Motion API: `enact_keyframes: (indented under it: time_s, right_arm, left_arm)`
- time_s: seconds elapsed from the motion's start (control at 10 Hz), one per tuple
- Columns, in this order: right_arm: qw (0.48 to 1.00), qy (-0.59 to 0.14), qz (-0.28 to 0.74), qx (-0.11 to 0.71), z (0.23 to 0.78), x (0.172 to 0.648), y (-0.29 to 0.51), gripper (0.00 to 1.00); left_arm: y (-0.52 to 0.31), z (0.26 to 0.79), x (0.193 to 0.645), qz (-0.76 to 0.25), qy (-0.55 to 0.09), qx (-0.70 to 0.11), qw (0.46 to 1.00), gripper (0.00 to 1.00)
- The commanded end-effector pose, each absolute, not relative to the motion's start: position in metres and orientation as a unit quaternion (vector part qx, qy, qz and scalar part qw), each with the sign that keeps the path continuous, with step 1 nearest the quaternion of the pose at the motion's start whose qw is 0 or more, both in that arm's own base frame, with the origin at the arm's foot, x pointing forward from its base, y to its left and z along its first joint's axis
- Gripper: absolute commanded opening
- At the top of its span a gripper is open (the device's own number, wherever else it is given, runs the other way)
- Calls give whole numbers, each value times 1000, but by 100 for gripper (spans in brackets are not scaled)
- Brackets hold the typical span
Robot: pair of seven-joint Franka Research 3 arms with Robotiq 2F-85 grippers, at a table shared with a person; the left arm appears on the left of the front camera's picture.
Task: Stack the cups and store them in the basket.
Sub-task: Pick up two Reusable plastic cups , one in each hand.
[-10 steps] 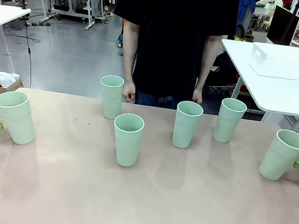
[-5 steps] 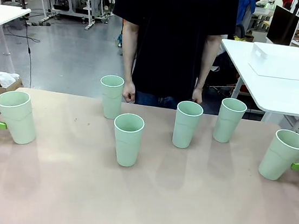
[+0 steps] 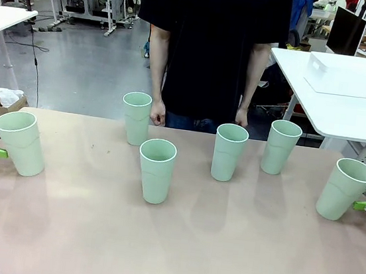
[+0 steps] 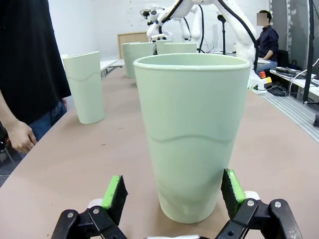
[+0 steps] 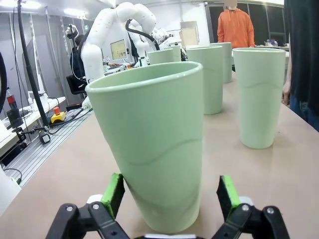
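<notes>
A tan bench (image 3: 168, 255) in an open robot lab has a person (image 3: 211, 40) in a black shirt standing at its far side, arms hanging. Six mint-green cups stand upright and apart on it: the left-end cup (image 3: 20, 142), the far-left cup (image 3: 136, 118), the near-middle cup (image 3: 156, 170), the middle cup (image 3: 228, 152), the far-right cup (image 3: 280, 147) and the right-end cup (image 3: 345, 189). The left gripper (image 4: 173, 191) sits low at the bench's left edge. Its green-padded fingers (image 4: 115, 191) are spread wide on either side of the left-end cup's base, with a gap showing at one pad. At the right edge, the right gripper (image 5: 170, 193) has its fingers (image 5: 227, 193) equally wide about the right-end cup, not clamped. The white basket (image 3: 346, 77) rests on a second, white bench (image 3: 346, 117) beyond the far right corner, well apart from the cups.
</notes>
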State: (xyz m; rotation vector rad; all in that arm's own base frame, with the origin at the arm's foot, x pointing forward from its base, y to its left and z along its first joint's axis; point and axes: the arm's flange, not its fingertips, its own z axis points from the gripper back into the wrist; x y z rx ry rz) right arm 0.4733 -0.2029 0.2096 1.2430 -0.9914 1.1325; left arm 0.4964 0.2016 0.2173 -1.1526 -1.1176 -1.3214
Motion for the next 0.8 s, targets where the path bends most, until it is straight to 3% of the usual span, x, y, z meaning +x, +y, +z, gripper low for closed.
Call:
enact_keyframes:
  time_s: [0.0, 0.7]
  right_arm:
    - [572, -401, 483, 527, 215, 468, -193, 100]
    - [575, -377, 486, 540, 205, 467, -173, 100]
  left_arm:
    - [199, 218, 490, -560, -466, -483, 485, 100]
    - [188, 214, 489, -564, -460, -493, 477, 100]
